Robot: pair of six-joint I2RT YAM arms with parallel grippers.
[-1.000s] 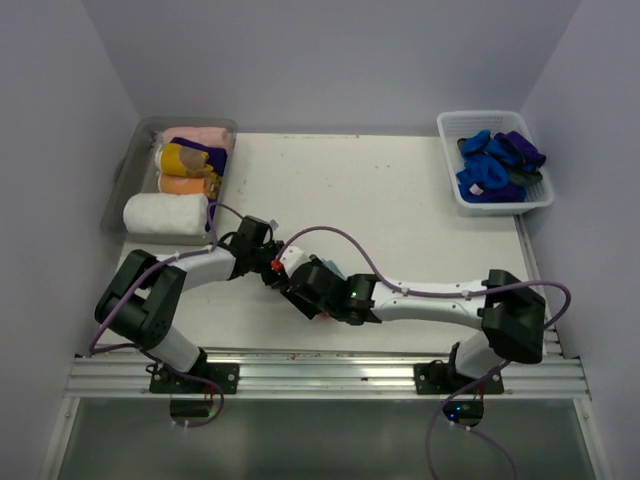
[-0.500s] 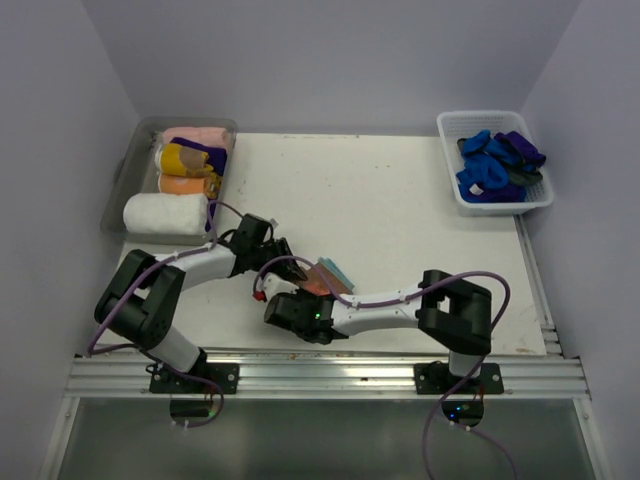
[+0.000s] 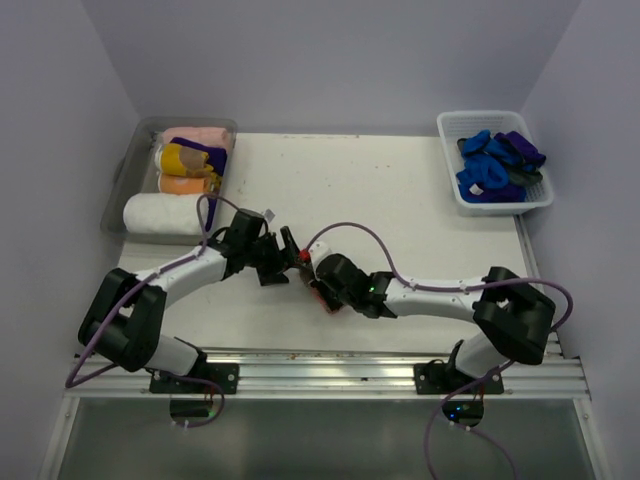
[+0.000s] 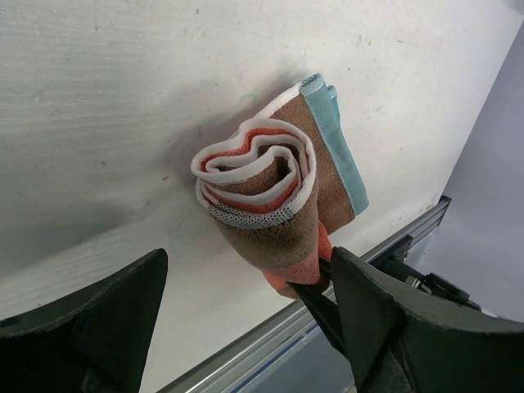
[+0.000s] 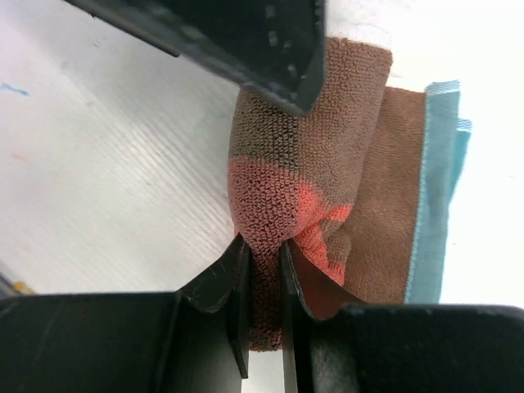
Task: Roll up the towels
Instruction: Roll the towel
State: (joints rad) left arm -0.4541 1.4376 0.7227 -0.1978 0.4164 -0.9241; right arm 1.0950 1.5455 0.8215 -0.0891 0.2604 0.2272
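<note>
Top external view: since half a second earlier, the left gripper [image 4: 250, 255] had spread wide, clear of the rust-brown towel [image 4: 270, 196], whose rolled end the right gripper [image 5: 262, 254] pinched. Far left of that towel, a clear tray [image 3: 128, 165] held rolled towels [image 3: 185, 165]; far right, a white basket [image 3: 450, 172] held blue towels [image 3: 485, 172]. The table [image 3: 380, 200] was white and the walls [image 3: 330, 60] lilac.

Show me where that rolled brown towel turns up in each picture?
Top: lower middle, the towel is mostly hidden by the right hand.
Left wrist: centre, its rolled end facing the camera.
Right wrist: upper centre-right, pinched at its lower end.
Shared landmark: the right hand gripping the towel; the teal hem shows in both wrist views.
</note>
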